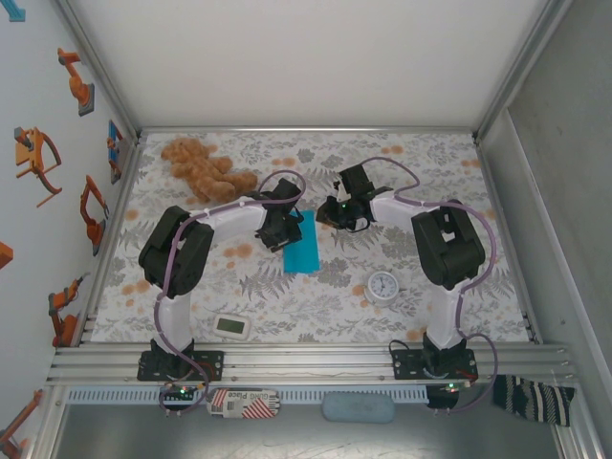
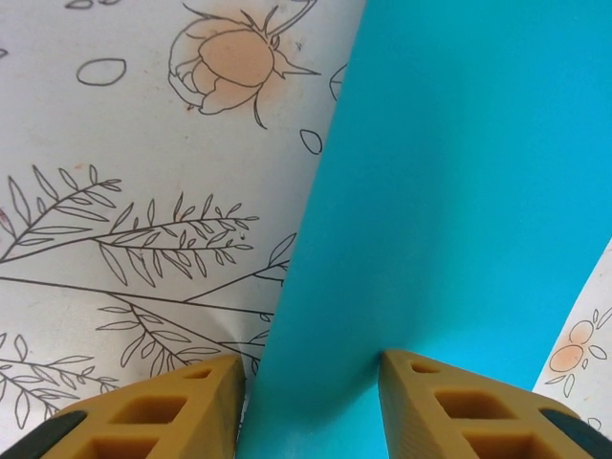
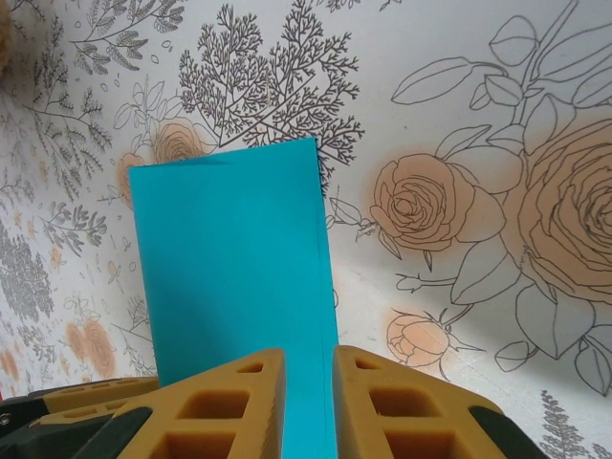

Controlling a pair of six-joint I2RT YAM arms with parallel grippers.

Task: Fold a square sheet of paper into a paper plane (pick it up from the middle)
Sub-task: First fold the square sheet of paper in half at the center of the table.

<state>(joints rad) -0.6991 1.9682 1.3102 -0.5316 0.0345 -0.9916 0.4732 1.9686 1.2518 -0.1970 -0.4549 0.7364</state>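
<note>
The square sheet of paper (image 1: 302, 245) is turquoise blue and lies folded into a narrow upright rectangle on the floral table, between the two arms. My left gripper (image 1: 280, 232) is at its left side. In the left wrist view the sheet (image 2: 459, 191) runs between the two fingertips of this gripper (image 2: 311, 368), which stand well apart on or just over it. My right gripper (image 1: 346, 218) is at the sheet's upper right. In the right wrist view that gripper (image 3: 308, 356) leaves a narrow gap over the long right edge of the sheet (image 3: 229, 258), where two layers show.
A brown teddy bear (image 1: 203, 167) lies at the back left. A small round white clock (image 1: 383, 286) sits near the right arm's base. A small white rectangular gadget (image 1: 232, 327) lies near the front edge. Frame walls close in the table.
</note>
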